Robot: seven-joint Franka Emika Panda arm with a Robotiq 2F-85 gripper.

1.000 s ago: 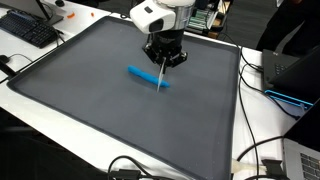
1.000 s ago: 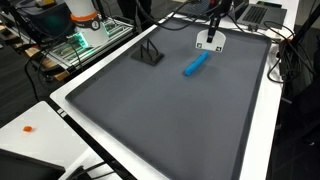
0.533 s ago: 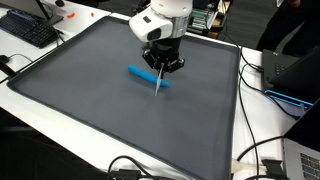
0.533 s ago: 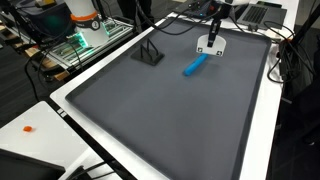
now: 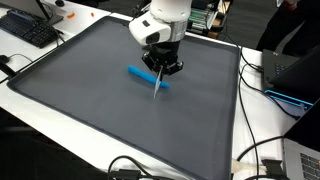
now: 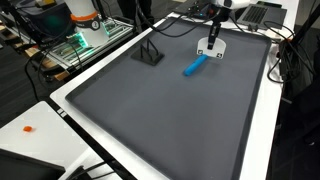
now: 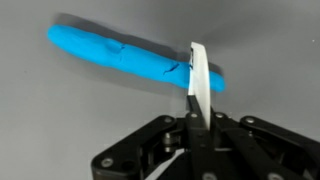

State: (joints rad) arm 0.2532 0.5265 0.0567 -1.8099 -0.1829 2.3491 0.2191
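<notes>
The pincer was seen clenched on a broad white flat blade, held approx. upright w/ its free end pointed down. Just under that end a bright blue soft-looking roll was laid flat on the dark grey mat by which the white tabletop was covered. In both exterior views the roll was placed towards the mat's far part, beneath the arm. In the wrist view the blade was seen across the roll near one end, where a small dark nick was visible; whether the tip was held clear of the roll, rested on it or reached the mat could not be told. Judged from this, the blade was gripped at its upper end only, so it could be twisted or slid btw. the fingers if load were put on it. The roll lay loose, so it could be dragged or rolled aside. W/ the blade lined up so near the end, the tip could also be slipped off onto the mat. A black wire stand was seen well apart, no hazard.
</notes>
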